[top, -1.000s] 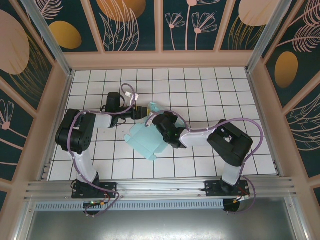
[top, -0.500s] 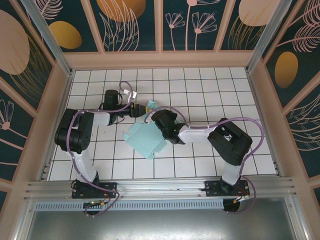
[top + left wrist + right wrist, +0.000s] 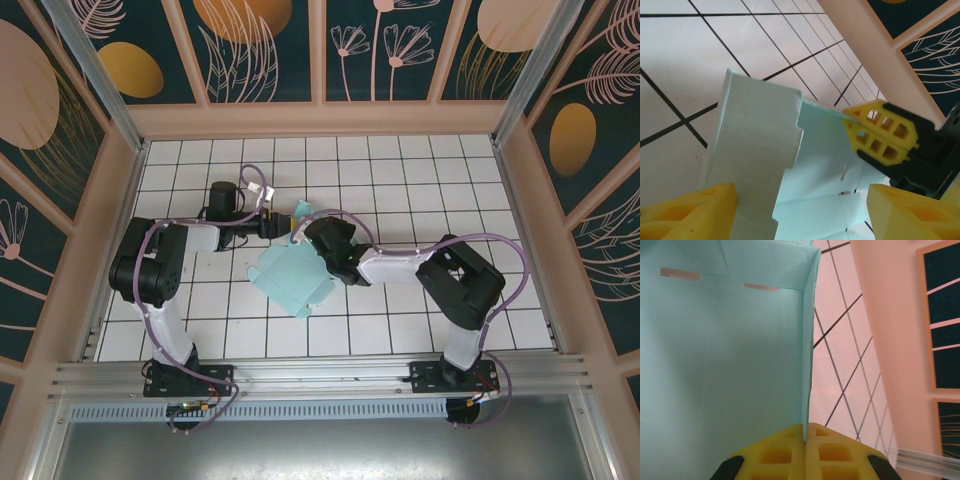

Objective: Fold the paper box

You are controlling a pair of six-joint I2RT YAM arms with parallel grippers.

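Note:
The paper box [image 3: 285, 278] is pale mint card, partly folded, lying left of the table's centre with one flap raised toward the back. My right gripper [image 3: 313, 238] is at its right rear corner. In the right wrist view that gripper [image 3: 805, 430] is shut on the edge of an upright wall of the box [image 3: 715, 365]. My left gripper [image 3: 283, 222] reaches in from the left at the raised flap. In the left wrist view it [image 3: 800, 195] stands open, with a notched flap of the box [image 3: 760, 140] between its spread fingers. The right gripper's yellow fingers [image 3: 880, 132] pinch the card just beyond.
The white tiled tabletop [image 3: 420, 180] stretches to the right and back. Peach walls [image 3: 320, 120] close it on three sides. A metal rail [image 3: 320, 375] with both arm bases runs along the near edge.
The right gripper has shifted slightly back and left with the card wall in it. The left gripper has drawn back a little to the left, and the box has barely moved.

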